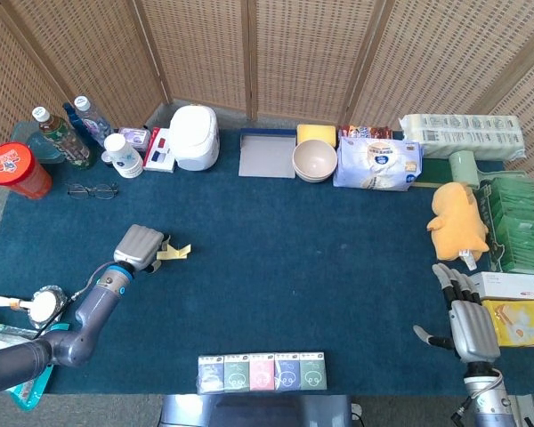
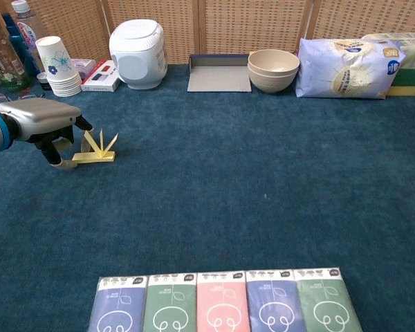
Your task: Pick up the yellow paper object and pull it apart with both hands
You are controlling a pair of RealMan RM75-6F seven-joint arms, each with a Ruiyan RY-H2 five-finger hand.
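left hand [image 2: 45, 124] is down at the cloth, fingers curled apart, holding nothing; yellow paper [image 2: 97, 149] is lying on the cloth just beyond its fingertips, ready for pinching. right hand [image 1: 467, 325] is waiting spread, far off.

No text legible anywhere. Five packets [image 2: 221, 301] at near edge carry only a white curl logo and tiny unreadable print. Red lid [image 1: 9, 162], bottle labels [image 1: 71, 142], blue-white bag [image 2: 346, 66] show print too small to read.

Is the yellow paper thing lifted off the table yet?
No, the yellow paper object lies on the blue table, beside the left hand.
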